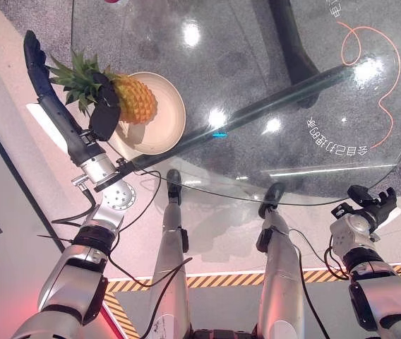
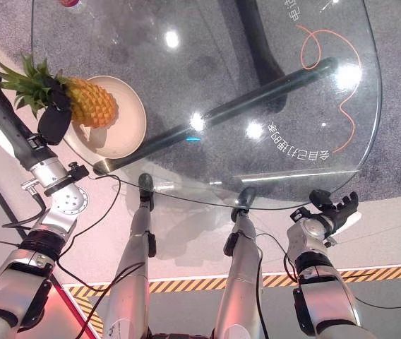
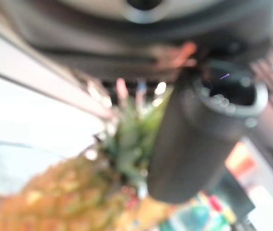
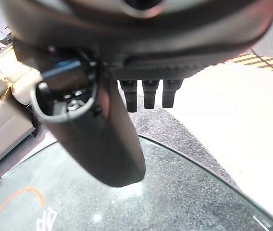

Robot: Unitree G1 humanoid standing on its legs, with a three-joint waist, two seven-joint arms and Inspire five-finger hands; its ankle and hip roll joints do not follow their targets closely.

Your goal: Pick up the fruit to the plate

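Note:
A pineapple [image 1: 133,99] lies on its side on a cream plate [image 1: 170,126] at the left edge of the round glass table [image 1: 271,63]. Its green crown [image 1: 77,81] points off the table's rim. My left hand [image 1: 58,113] is beside the crown. Its fingers [image 1: 34,56] run straight past the leaves, and its thumb [image 1: 105,113] rests against the fruit where crown meets body. The left wrist view shows that thumb [image 3: 194,139] in front of the pineapple [image 3: 55,197]. My right hand [image 1: 371,205] hangs open and empty just outside the table's near right edge.
Through the glass I see a dark bar [image 1: 271,99] crossing under the table, an orange line printed on the glass and white lettering [image 1: 334,141] at the right. A small red thing [image 2: 70,2] sits at the far rim. Yellow-black tape [image 1: 222,279] marks the floor.

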